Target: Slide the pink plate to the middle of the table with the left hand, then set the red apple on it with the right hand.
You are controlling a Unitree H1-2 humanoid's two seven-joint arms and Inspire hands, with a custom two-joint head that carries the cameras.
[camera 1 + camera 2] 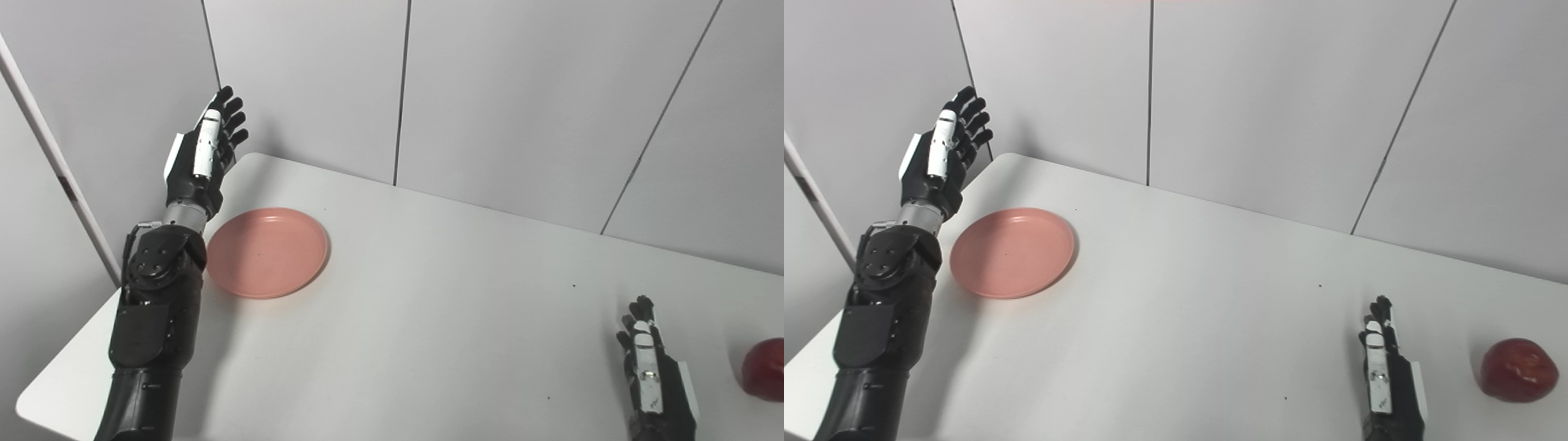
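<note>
A round pink plate (267, 251) lies flat on the white table (429, 318), near its far left corner. My left hand (205, 150) is raised above the table's left edge, just left of and beyond the plate, fingers stretched out and apart, holding nothing and not touching the plate. A red apple (1518, 370) sits at the near right of the table. My right hand (1384, 373) rests low by the front edge, a little left of the apple, fingers straight and empty, clear of the fruit.
Grey wall panels (520, 92) stand close behind the table's far edge. A white slanted post (55, 159) runs behind the left arm. The table's rounded left corner (27, 404) lies beside the left forearm.
</note>
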